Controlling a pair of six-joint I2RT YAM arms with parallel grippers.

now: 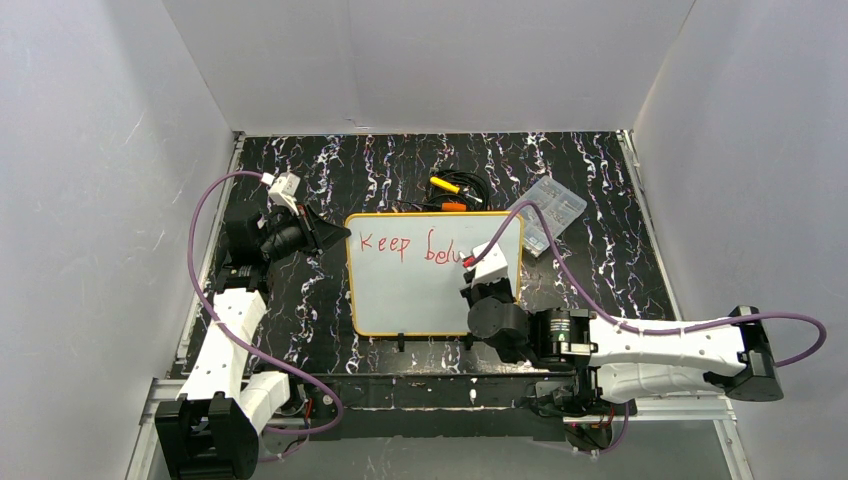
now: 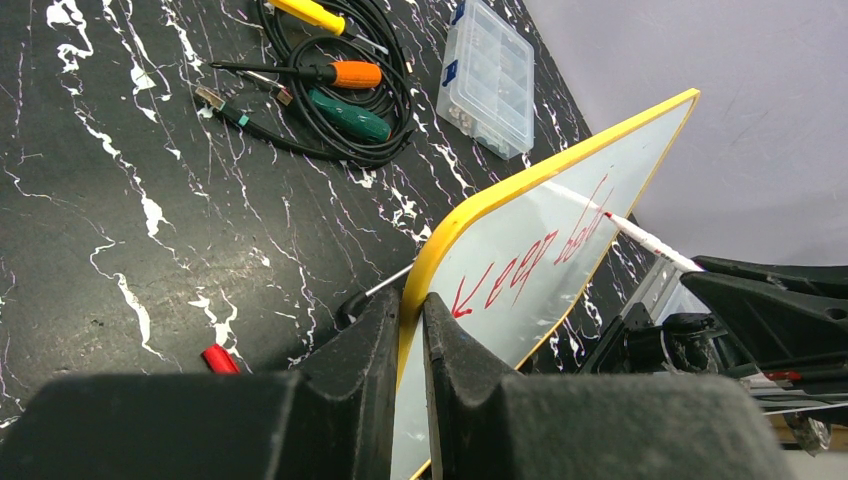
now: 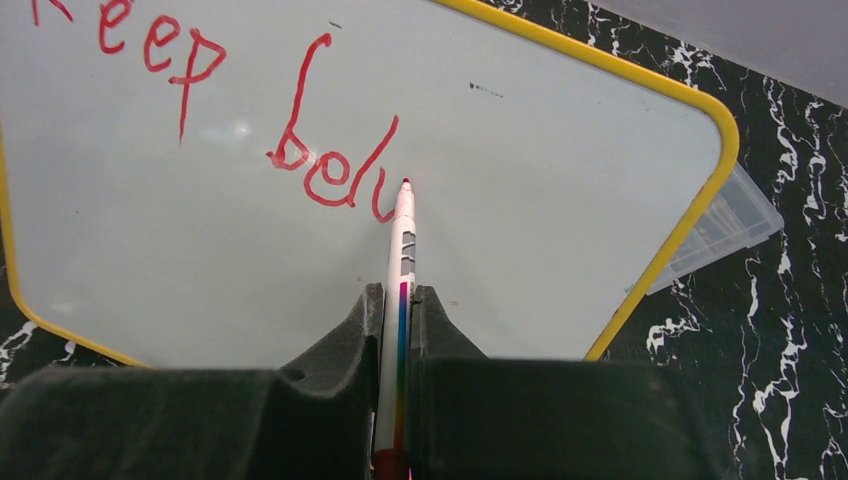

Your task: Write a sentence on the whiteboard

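Lettering in thin red ink runs along the far strip of the whiteboard [image 1: 430,295]: the sentence [image 1: 405,247] reads "Keep", a gap, then "bel" and one more hooked stroke. It starts near the board's left edge and ends about two thirds of the way across. The whiteboard stands tilted in the centre of the black, white-veined table [image 1: 300,170], between the two arms, with a yellow-orange rim all round and two small black clips [image 1: 402,342] on its near edge. The right gripper [image 3: 398,300] is closed narrowly on a white marker [image 3: 404,235], whose barrel is pinched between both fingers and points away from the wrist. The marker's red tip touches the board right at the end of the last stroke. The left gripper [image 2: 412,310] is clamped on the whiteboard's left rim near the far corner, one finger on each face of the yellow edge. In the left wrist view, the marker meets the board at a slant. Beyond the board's far edge lies a coil of black cable [image 2: 395,110] with screwdrivers on it, their handles yellow [image 2: 310,12], orange [image 2: 355,74] and green [image 2: 350,116]. A clear plastic box [image 1: 550,212] sits at the board's far right corner; whether the two touch I cannot tell. A small red piece [image 2: 219,358] lies on the table just beside the left gripper.
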